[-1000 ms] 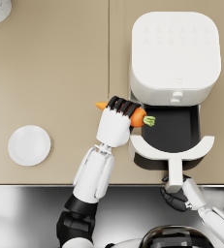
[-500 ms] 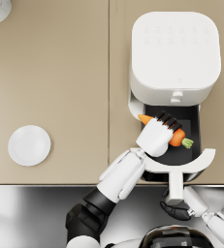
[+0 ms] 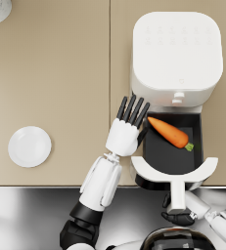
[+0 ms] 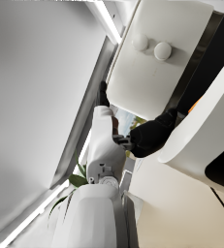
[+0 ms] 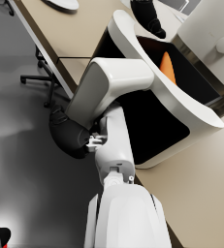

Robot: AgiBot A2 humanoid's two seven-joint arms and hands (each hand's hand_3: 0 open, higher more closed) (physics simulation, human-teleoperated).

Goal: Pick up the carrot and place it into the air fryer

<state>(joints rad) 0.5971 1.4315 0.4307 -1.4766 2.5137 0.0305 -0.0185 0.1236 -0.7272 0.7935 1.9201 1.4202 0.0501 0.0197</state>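
Right hand (image 3: 177, 216) wraps the drawer handle (image 3: 175, 191) at the near edge, holding the air fryer (image 3: 176, 53) drawer (image 3: 170, 155) pulled out. Left hand (image 3: 124, 132) sits just beside the drawer's left wall, fingers straight and spread apart, holding nothing. Carrot (image 3: 169, 132) lies inside the drawer on its dark floor, tilted, green end toward the right wall, free of either hand. So the pick and the drop look done; what seems left is pulling the left arm clear and maybe pushing the drawer in. Versus half a second ago: the left hand was over the drawer gripping the carrot, now it has let go and pulled back left. Small white plate (image 3: 30, 146) sits unmoved well off to the left.
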